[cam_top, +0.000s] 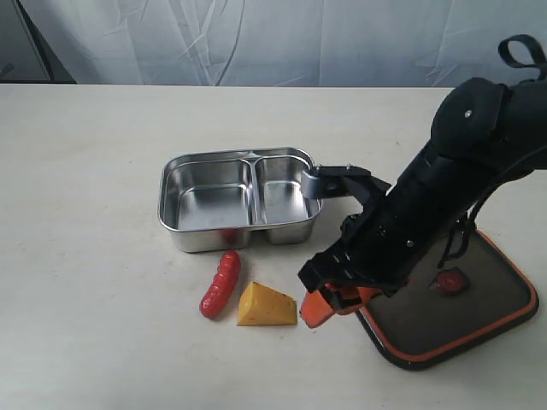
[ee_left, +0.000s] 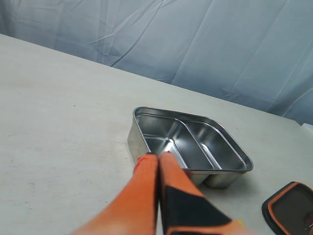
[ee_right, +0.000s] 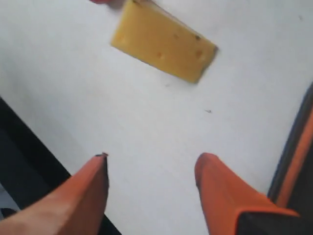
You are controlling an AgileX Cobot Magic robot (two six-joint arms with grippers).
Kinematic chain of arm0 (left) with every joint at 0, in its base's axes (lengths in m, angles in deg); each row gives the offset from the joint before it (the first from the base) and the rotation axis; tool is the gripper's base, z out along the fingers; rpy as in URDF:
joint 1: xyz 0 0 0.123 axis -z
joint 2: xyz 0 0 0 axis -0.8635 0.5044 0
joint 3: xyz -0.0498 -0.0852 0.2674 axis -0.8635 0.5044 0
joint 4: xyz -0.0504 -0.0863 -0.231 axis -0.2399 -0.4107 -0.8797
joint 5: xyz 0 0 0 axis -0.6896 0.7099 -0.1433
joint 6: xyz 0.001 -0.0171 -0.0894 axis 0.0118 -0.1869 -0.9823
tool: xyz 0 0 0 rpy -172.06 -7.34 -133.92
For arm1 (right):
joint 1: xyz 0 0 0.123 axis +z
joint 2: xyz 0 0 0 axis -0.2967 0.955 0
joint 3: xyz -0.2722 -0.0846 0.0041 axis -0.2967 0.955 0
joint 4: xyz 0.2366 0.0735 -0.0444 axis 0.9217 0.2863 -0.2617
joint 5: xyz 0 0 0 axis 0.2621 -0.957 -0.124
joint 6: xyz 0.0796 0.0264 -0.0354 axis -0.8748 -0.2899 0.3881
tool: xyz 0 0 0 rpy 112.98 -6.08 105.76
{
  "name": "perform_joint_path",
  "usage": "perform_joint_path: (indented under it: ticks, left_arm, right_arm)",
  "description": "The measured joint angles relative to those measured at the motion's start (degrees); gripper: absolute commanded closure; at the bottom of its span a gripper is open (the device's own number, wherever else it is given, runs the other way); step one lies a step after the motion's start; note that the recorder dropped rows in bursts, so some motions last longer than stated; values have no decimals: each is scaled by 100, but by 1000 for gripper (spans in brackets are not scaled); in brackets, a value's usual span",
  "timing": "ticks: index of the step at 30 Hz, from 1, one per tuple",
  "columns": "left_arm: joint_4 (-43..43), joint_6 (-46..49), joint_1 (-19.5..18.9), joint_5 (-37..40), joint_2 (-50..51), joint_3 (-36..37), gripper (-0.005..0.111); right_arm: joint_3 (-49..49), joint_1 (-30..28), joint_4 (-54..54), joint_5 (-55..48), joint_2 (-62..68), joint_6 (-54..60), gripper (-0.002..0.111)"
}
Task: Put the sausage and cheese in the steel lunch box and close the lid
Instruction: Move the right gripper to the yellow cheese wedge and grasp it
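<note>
- Orange fingers on the right gripper [ee_right: 154,157] are spread wide with nothing between them, over bare table [cam_top: 94,171]. My guess is the step in hand is grabbing the cheese [cam_top: 267,305].
- Cheese lies flat at lower centre of the exterior view, close beside the sausage [cam_top: 220,284] on its left. Both sit just below the lunch box [cam_top: 201,237]. The gripper tips are just right of the wedge, near it but not touching.
- In the right wrist view the wedge is up at the top of the frame, outside the fingers and skewed to them. I'd slide over until it's centred, twist the wrist so the pads meet two flat sides, then drop and squeeze.
- Careful with the sausage, a sloppy finger could easily knock it away.
- Both compartments of the box look empty. The lid [cam_top: 500,295] lies off the box at lower right, partly under the arm.
- Left gripper [ee_left: 159,156] has its fingers pressed together, holding nothing, pointing at the box.
</note>
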Motion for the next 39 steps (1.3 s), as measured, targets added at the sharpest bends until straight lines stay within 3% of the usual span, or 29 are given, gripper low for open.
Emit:
perform_joint_path:
  ticks: [5, 12, 17, 24, 33, 39]
  left_arm:
    - [0, 0, 0, 0, 0, 0, 107]
    - [0, 0, 0, 0, 0, 0, 107]
    - [0, 0, 0, 0, 0, 0, 107]
    - [0, 0, 0, 0, 0, 0, 107]
    - [0, 0, 0, 0, 0, 0, 107]
    - [0, 0, 0, 0, 0, 0, 107]
  right_arm:
    - [-75, 0, 908, 77, -192, 1256, 80]
    - [-75, 444, 1357, 538, -192, 2418, 52]
    - [-75, 1205, 594, 1534, -192, 2654, 39]
    - [-75, 1953, -558, 2645, -192, 2472, 37]
    - [-75, 1999, -1931, 2934, 215, 1685, 38]
    - [-77, 1999, -2160, 3267, 526, 1626, 38]
